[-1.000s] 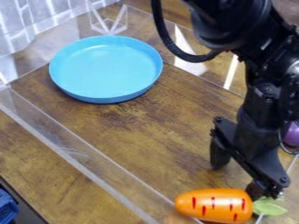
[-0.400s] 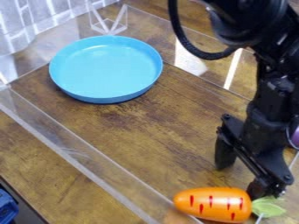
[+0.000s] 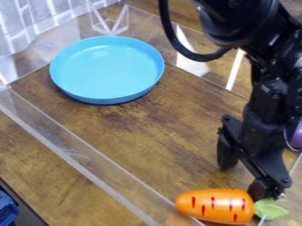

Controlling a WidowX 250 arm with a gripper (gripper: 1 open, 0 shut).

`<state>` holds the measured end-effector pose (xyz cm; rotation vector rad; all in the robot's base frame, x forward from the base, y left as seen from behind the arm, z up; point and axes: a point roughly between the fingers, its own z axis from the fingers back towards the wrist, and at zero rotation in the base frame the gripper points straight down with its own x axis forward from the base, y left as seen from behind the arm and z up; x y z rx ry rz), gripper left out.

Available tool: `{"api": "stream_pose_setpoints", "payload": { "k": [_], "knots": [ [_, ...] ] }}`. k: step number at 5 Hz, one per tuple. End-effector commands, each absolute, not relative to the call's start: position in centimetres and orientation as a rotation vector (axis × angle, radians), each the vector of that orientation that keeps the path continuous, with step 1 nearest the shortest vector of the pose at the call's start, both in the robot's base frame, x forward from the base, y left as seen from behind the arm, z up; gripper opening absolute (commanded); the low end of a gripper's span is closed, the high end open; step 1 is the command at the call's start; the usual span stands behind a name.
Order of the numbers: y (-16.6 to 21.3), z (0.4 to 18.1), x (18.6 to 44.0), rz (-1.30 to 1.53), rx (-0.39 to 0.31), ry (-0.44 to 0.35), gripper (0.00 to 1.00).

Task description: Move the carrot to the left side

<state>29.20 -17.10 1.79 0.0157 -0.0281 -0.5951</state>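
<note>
The blue plate (image 3: 106,69) sits far up and to the left of the carrot (image 3: 216,206), on the wooden worktop (image 3: 141,132), and has not moved in the last second. The carrot lies at the bottom right of the worktop, leafy top pointing right, having slid only a touch to the left. Just above and to the right of the carrot, the end effector (image 3: 253,172) hangs pointing down with its jaws spread wide and empty; it has shifted only slightly, settling beside the carrot rather than over it. A purple object (image 3: 296,134) peeks out behind the arm. By my reading, the grasp is not yet made, so the whole leftward carry remains.
</note>
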Motion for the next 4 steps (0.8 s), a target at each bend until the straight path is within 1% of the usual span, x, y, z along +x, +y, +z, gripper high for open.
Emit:
{"api": "stream_pose_setpoints", "payload": {
  "k": [1,3,4],
  "knots": [
    [-17.82,2.09,27.24,-0.627,0.016,-0.005,1.0],
    [-18.15,2.16,27.98,-0.774,0.018,0.025,1.0],
    [-18.06,2.11,27.31,-0.803,0.017,0.04,1.0]
  ]
}}
